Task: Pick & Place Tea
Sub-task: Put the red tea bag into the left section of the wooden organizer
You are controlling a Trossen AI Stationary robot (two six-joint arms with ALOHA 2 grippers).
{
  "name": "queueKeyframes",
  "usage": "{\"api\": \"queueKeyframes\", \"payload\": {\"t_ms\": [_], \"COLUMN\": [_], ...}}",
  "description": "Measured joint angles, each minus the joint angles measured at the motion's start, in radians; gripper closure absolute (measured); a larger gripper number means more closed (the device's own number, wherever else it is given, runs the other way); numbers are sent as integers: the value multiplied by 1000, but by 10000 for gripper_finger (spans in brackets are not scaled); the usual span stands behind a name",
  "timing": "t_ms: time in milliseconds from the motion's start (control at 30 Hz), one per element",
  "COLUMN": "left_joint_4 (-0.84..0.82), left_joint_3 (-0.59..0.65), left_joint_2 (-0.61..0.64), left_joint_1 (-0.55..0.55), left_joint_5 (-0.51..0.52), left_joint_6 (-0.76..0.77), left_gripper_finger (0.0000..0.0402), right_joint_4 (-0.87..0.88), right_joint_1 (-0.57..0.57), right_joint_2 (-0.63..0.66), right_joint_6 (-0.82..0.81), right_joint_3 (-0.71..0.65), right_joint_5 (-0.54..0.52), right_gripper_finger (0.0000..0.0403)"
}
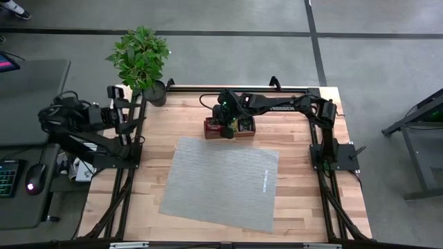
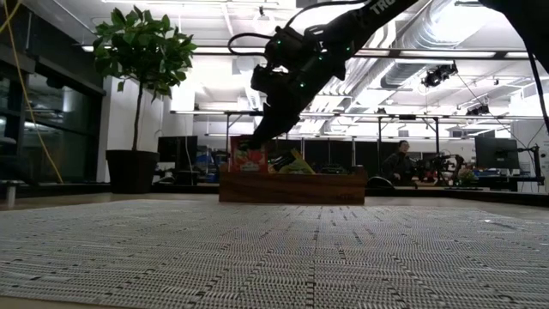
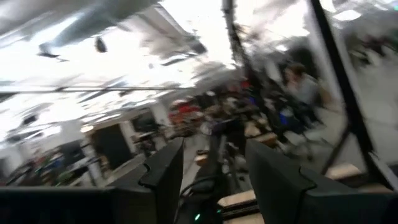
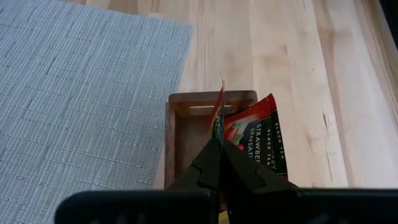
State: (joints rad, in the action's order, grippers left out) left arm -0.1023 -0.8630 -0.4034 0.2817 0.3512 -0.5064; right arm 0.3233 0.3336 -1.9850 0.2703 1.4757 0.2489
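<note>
Two arms at a light wooden table (image 1: pixel 297 200) with a grey woven mat (image 1: pixel 221 181) lying skewed across its middle. A potted plant (image 1: pixel 140 59) sits at the table's far left corner; grey concrete floor all round, a desk with keyboard and mouse off the left side.

The wooden tray (image 1: pixel 229 127) stands just past the mat's far edge. The right gripper (image 4: pixel 221 163) is down in it, fingers clenched on the edge of a red tea sachet (image 4: pixel 217 115) standing upright in an end compartment. A second red sachet (image 4: pixel 261 137), printed as strawberry black tea, leans just beside it.

The left gripper (image 3: pixel 211 171) is moving high above the table's left edge, fingers apart and holding nothing.

The low view alone shows the tray (image 2: pixel 292 186) side-on with red and yellow sachets (image 2: pixel 268 160) poking above its wall, plus an open hall behind with ceiling ducts, lights and a seated person (image 2: pixel 396 163). The right wrist view alone shows the pinch and the wrapper print. The left wrist view is blurred: room, ceiling, a person.
</note>
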Motion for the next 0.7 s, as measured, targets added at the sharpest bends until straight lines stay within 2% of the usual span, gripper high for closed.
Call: {"api": "queueKeyframes", "payload": {"t_ms": [133, 300, 400, 533, 700], "left_joint_4": [136, 272, 280, 354, 374], "left_joint_3": [201, 415, 516, 604, 659], "left_joint_2": [149, 307, 393, 396, 395], "left_joint_1": [0, 0, 0, 0, 0], "left_joint_5": [101, 112, 122, 170, 161], "left_joint_6": [40, 40, 45, 58, 76], "left_gripper_finger": [231, 231, 231, 231, 231], "right_joint_4": [0, 0, 0, -4, -29], "right_joint_1": [0, 0, 0, 0, 0], "right_joint_2": [0, 0, 0, 0, 0], "right_joint_6": [0, 0, 0, 0, 46], "right_joint_3": [0, 0, 0, 0, 0], "right_joint_5": [1, 5, 5, 11, 48], "right_gripper_finger": [402, 402, 402, 402, 402]}}
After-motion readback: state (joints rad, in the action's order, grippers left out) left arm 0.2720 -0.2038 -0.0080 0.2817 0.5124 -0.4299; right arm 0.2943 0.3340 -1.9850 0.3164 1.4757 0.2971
